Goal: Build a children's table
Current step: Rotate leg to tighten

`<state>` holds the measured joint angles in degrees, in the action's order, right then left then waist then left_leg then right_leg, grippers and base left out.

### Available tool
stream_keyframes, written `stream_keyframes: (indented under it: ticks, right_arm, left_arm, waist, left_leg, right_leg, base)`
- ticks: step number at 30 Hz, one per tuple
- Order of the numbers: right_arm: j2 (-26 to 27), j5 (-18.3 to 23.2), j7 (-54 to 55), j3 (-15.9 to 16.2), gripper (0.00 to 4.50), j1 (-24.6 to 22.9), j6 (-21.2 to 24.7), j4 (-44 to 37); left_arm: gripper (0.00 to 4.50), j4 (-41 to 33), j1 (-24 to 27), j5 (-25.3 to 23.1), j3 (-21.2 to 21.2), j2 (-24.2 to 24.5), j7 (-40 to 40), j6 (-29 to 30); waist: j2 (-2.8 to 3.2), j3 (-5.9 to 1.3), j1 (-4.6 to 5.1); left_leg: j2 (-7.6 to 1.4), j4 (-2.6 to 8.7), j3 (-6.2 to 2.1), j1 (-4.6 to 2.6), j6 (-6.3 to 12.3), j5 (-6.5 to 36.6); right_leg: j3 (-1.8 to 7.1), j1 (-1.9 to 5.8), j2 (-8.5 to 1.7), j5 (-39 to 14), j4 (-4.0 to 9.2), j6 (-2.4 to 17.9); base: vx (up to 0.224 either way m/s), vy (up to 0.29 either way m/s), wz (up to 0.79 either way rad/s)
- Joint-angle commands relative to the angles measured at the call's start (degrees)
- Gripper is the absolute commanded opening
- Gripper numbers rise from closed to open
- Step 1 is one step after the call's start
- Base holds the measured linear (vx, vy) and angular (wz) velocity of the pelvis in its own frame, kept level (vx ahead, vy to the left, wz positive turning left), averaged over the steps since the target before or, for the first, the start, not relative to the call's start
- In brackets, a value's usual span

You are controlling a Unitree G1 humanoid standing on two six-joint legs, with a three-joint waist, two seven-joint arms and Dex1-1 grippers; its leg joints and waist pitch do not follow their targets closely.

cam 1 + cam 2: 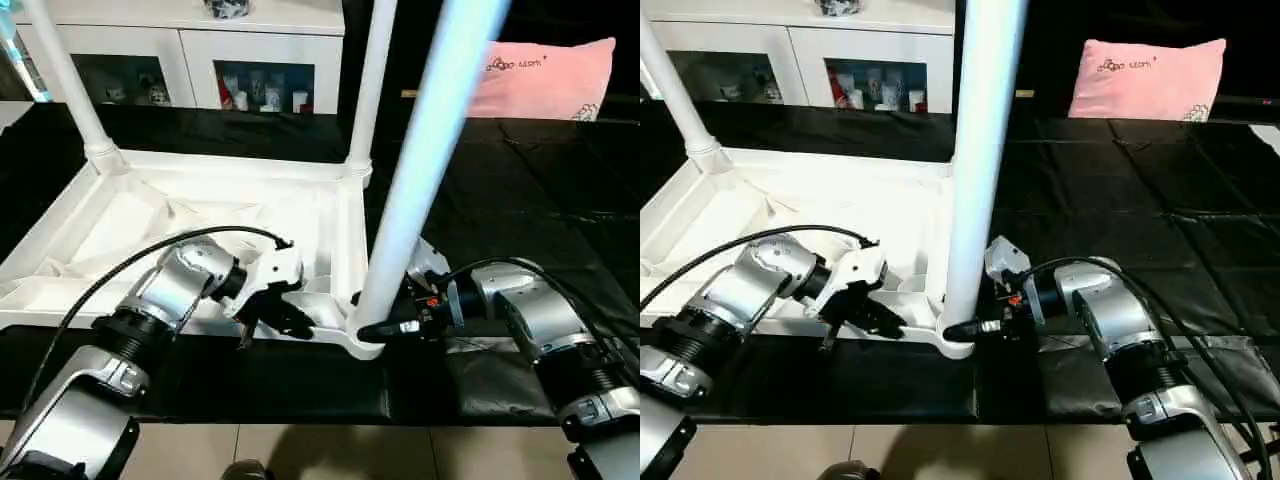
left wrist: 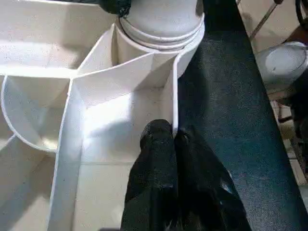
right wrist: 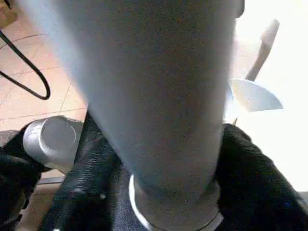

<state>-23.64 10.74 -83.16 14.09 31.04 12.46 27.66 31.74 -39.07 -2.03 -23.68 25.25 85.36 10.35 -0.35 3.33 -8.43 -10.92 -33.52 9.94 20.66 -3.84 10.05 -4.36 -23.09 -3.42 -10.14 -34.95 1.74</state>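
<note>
The white tabletop point(image 1: 130, 215) lies upside down on a black cloth, ribbed underside up. Two legs point(image 1: 65, 75) point(image 1: 370, 85) stand in its far corner sockets. A third leg point(image 1: 420, 160) stands upright in the near right corner socket point(image 2: 163, 19). My right gripper point(image 1: 375, 325) sits low at that leg's base, with one finger point(image 3: 91, 163) pressed against each side of the tube. My left gripper point(image 1: 290, 322) is shut on the tabletop's near rim point(image 2: 175, 96), just left of that corner, its fingertips point(image 2: 161, 139) pinching the thin wall.
A white glass-doored cabinet point(image 1: 200, 60) stands behind the work. A pink pillow point(image 1: 550, 80) lies at the far right on the black cloth point(image 1: 540, 180). The cloth's near edge meets tiled floor point(image 1: 330, 450) just below my forearms.
</note>
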Motion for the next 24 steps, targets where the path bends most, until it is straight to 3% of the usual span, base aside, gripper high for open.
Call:
stream_keyframes:
  ticks: [1,7,9,11,12,15,16,19,21,23,24]
  right_arm:
    - [0.12,0.43,-1.02,0.38,2.41,-0.52,0.65,-1.12]
    - [1.85,1.06,2.61,0.11,2.14,-1.98,1.67,-2.28]
    - [2.61,1.12,4.22,-0.35,2.13,-2.35,1.76,-2.54]
    - [5.39,0.14,11.33,-1.73,2.09,-2.25,3.00,-1.62]
    - [6.93,-0.84,15.38,-2.20,2.07,-1.98,3.11,-0.66]
    - [9.62,-2.18,21.52,-2.78,2.05,-1.10,3.90,1.41]
    - [12.36,-2.81,26.76,-3.63,2.04,0.16,4.93,3.64]
    - [15.66,-3.54,34.40,-5.21,2.01,2.63,6.25,7.57]
    - [18.77,-3.60,42.22,-7.49,2.00,5.20,7.46,11.50]
    - [22.86,-5.78,51.41,-8.18,2.00,8.66,6.42,15.92]
    - [23.07,-5.91,51.80,-8.20,2.00,8.83,6.36,16.12]
  left_arm:
    - [0.00,-1.92,-0.13,0.29,-1.60,-0.41,1.94,0.13]
    - [0.00,-0.50,-0.33,-0.45,-0.48,-1.58,-2.68,3.27]
    - [0.00,0.08,-0.57,-0.53,0.03,-2.12,-4.12,3.94]
    - [0.00,1.45,-1.34,-0.37,1.54,-3.97,-8.06,6.03]
    - [0.00,2.01,-1.79,-0.11,2.41,-5.15,-10.22,7.46]
    - [0.00,3.73,-3.12,0.44,4.45,-8.01,-15.46,10.37]
    - [0.00,5.61,-4.59,0.95,6.19,-10.71,-20.08,12.40]
    - [0.00,7.96,-6.20,1.47,8.05,-13.53,-25.33,13.22]
    - [0.00,9.90,-7.53,1.96,10.02,-16.02,-30.48,13.44]
    - [0.00,12.49,-9.52,2.78,13.20,-19.78,-38.45,13.37]
    - [0.00,12.62,-9.62,2.81,13.36,-19.97,-38.83,13.36]
  waist:
    - [-0.18,-3.91,0.44]
    - [-0.19,-3.81,0.48]
    - [-0.29,-3.67,0.57]
    - [-0.01,-3.38,0.84]
    - [-0.23,-3.33,1.09]
    - [-0.08,-3.30,1.50]
    - [0.05,-3.22,2.29]
    - [0.08,-3.24,3.29]
    - [0.05,-3.55,3.78]
    - [0.14,-3.75,3.98]
    - [0.04,-3.73,4.05]
  left_leg:
    - [-2.58,3.55,-0.52,-0.53,2.53,10.76]
    - [-2.56,3.63,-0.53,-0.58,2.17,11.33]
    - [-2.42,3.73,-0.59,-0.64,1.84,12.11]
    - [-2.26,3.85,-0.71,-0.87,1.13,13.75]
    - [-2.08,3.95,-0.86,-0.92,0.76,14.79]
    - [-1.91,3.91,-0.91,-1.14,0.07,15.41]
    - [-1.84,3.94,-1.06,-1.30,-0.37,16.63]
    - [-1.74,4.00,-1.31,-1.04,-0.43,17.89]
    - [-1.73,3.90,-1.29,-0.82,0.05,16.45]
    - [-1.70,3.77,-1.11,-0.97,0.03,15.17]
    - [-1.57,3.72,-0.99,-0.78,0.12,14.21]
  right_leg:
    - [3.03,2.96,-5.03,-16.86,4.69,9.97]
    - [3.08,2.93,-5.04,-18.26,4.83,9.45]
    - [3.02,2.91,-5.09,-20.93,5.16,8.58]
    - [2.96,2.66,-5.13,-24.94,5.60,7.68]
    - [2.76,2.79,-5.20,-28.27,6.03,6.46]
    - [2.67,2.50,-5.18,-30.92,6.41,5.15]
    - [2.44,2.33,-5.10,-31.63,6.59,5.25]
    - [2.28,2.50,-5.14,-31.76,6.71,5.33]
    - [2.45,2.77,-5.21,-28.88,6.51,6.13]
    - [2.62,2.59,-4.98,-25.21,6.08,7.51]
    - [2.70,2.72,-4.95,-23.45,5.92,8.15]
  base:
    - [0.000,0.000,0.00]
    - [0.000,0.000,0.00]
    - [0.000,0.000,0.00]
    - [0.000,0.000,0.00]
    - [0.000,0.000,0.00]
    - [0.000,0.000,0.00]
    - [0.000,0.000,0.00]
    - [0.000,0.000,0.00]
    - [0.000,0.000,0.00]
    - [0.000,0.000,0.00]
    - [0.000,0.000,0.00]
